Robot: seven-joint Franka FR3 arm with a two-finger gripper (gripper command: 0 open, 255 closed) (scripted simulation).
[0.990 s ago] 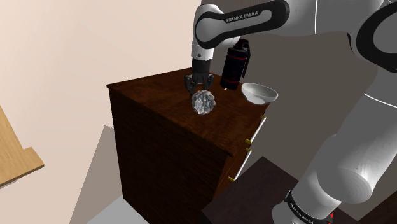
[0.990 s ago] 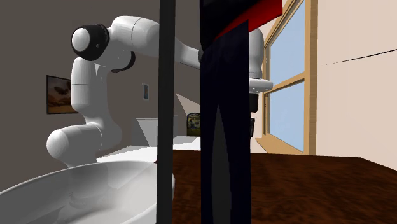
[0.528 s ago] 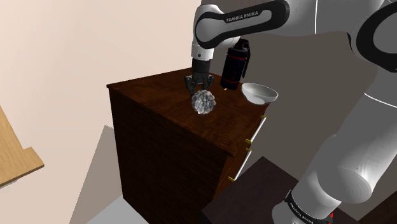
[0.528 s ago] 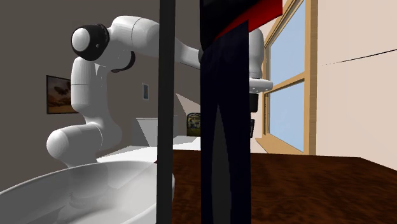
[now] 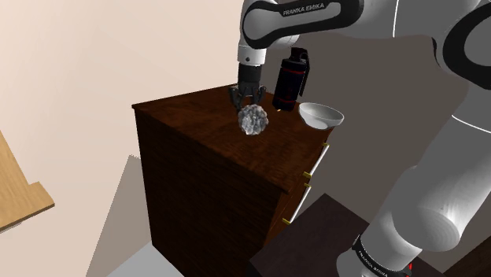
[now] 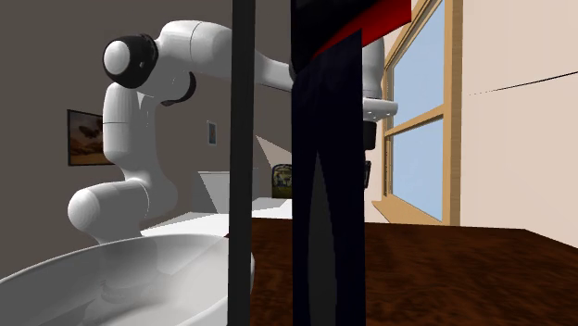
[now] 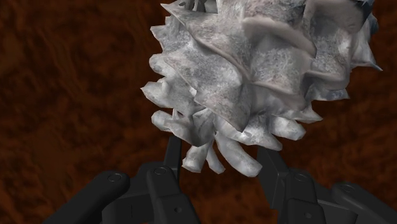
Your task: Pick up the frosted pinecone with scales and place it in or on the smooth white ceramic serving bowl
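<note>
**As the arm lifts, the pinecone rides up in the gripper**

Where the white Franka arm [image 5: 303,16] reaches from its stand toward the shoulder view's left, its forearm lies nearly level above the dark brown wooden dresser [image 5: 189,118] and its wrist turns straight down. The all-black two-finger gripper [image 5: 247,96] points at the dresser top. Its fingers [image 7: 168,159] stand narrowly apart and are clamped on the near end of the frosted grey-white pinecone with jagged scales [image 5: 252,120]. From the wrist, the pinecone [image 7: 261,70] juts out beyond the fingertips with brown wood grain behind it. It hangs over the middle of the dresser top.

Toward the shoulder view's right stands a black canister with a red band [image 5: 288,79]. Beyond it sits the smooth white round bowl [image 5: 321,116], near the dresser's right edge and well apart from the pinecone. In the second exterior view, the bowl's rim [image 6: 111,255] curves across the near left corner beside the canister [image 6: 324,185], with the arm [image 6: 139,139] far behind.

Compared with half a second ago, the forearm and gripper sit slightly higher in the shoulder view. The pinecone has come up with them, while the bowl and canister have not shifted.
</note>
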